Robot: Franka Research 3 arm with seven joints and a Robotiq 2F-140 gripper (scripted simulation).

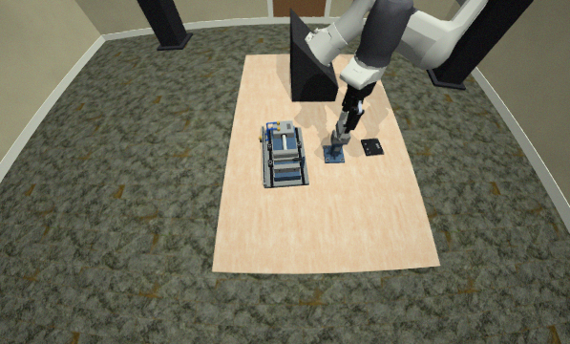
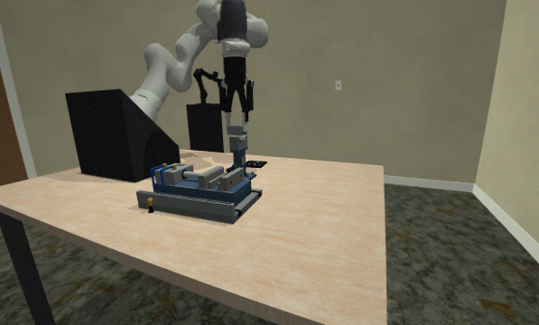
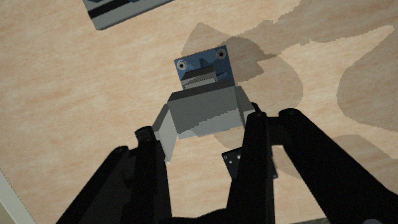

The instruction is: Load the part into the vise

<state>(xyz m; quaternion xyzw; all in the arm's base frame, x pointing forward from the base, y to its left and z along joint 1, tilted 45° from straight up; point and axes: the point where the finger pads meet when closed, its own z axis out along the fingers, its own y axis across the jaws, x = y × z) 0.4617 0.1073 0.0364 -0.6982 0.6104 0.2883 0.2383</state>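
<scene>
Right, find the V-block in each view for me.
Top: V-block, blue, right of the vise, under the tool.
Exterior: V-block, behind the vise, below the held part.
Wrist: V-block, centre, just past the part.
Shared landmark: the vise.
</scene>
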